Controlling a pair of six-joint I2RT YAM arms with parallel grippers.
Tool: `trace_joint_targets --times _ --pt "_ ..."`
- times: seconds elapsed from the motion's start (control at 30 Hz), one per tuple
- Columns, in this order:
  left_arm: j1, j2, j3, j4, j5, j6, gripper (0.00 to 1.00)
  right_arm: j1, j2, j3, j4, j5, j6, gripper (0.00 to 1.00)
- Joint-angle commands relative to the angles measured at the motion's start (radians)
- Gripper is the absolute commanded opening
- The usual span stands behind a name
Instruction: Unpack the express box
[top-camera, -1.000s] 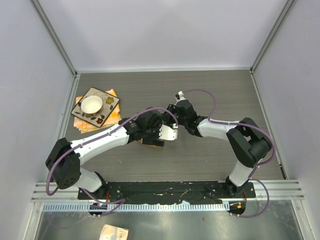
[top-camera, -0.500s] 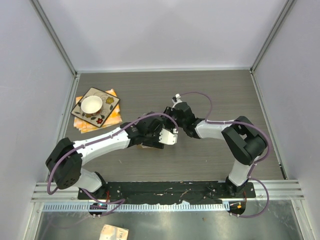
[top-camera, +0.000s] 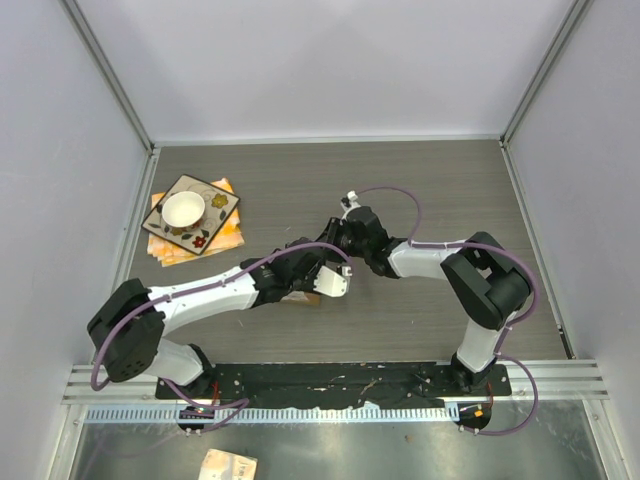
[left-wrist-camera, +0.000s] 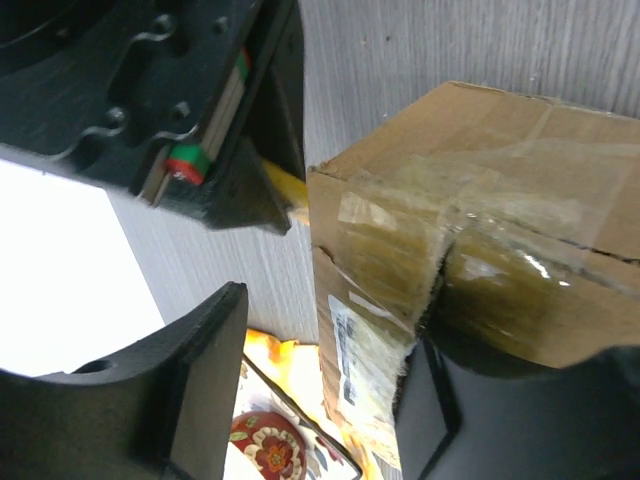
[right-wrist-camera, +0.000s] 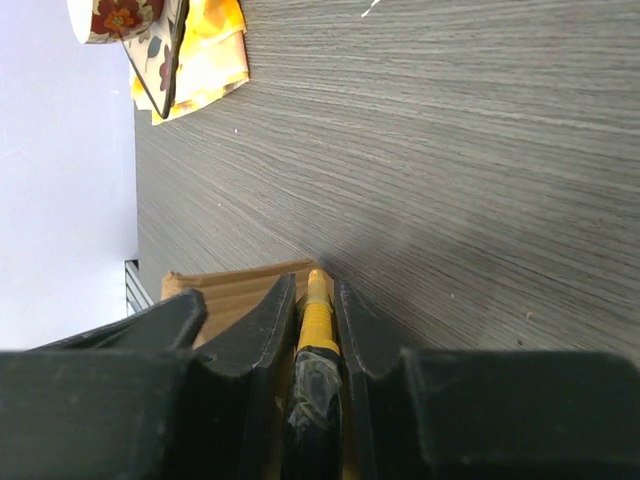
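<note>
Express box (left-wrist-camera: 480, 190) sits within parted left hand (top-camera: 320, 280); right hand (right-wrist-camera: 313, 295) clenches yellow knife (right-wrist-camera: 316, 325) at its edge.

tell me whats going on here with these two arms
Both arms meet at the express box. The right gripper is shut on a yellow utility knife, its tip at the box's edge. The left gripper straddles the box with open jaws, one finger clear of it. The flaps are covered in tape.

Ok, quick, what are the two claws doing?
Left claw: open around the box, not gripping yet.
Right claw: closed on the knife.
</note>
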Motion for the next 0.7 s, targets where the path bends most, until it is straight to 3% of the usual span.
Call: trace_joint_targets --times 0.0,0.1,0.27,0.43,0.53,0.57,0.67 --pt "-0.010 -0.050 0.010 0.034 -0.055 -0.009 0.56 0.004 -0.055 0.011 -0.008 0.021 -0.025 0.01" --pt "-0.013 -0.070 0.018 0.018 -0.070 -0.030 0.51 0.001 -0.090 0.002 -0.037 0.045 -0.036 0.01" --pt "-0.013 -0.111 0.005 -0.002 -0.130 -0.050 0.33 -0.033 -0.214 -0.087 -0.069 0.166 -0.042 0.01" --pt "-0.015 -0.209 -0.027 -0.025 -0.170 -0.052 0.26 -0.057 -0.469 -0.183 -0.137 0.265 -0.053 0.01" --pt "-0.015 -0.260 -0.030 -0.045 -0.194 -0.056 0.13 -0.063 -0.609 -0.231 -0.184 0.344 -0.068 0.01" --pt "-0.013 -0.293 -0.025 -0.050 -0.199 -0.064 0.04 -0.063 -0.642 -0.255 -0.192 0.347 -0.071 0.01" --pt "-0.015 -0.410 -0.027 -0.087 -0.127 -0.085 0.00 -0.066 -0.779 -0.300 -0.206 0.338 -0.068 0.01"
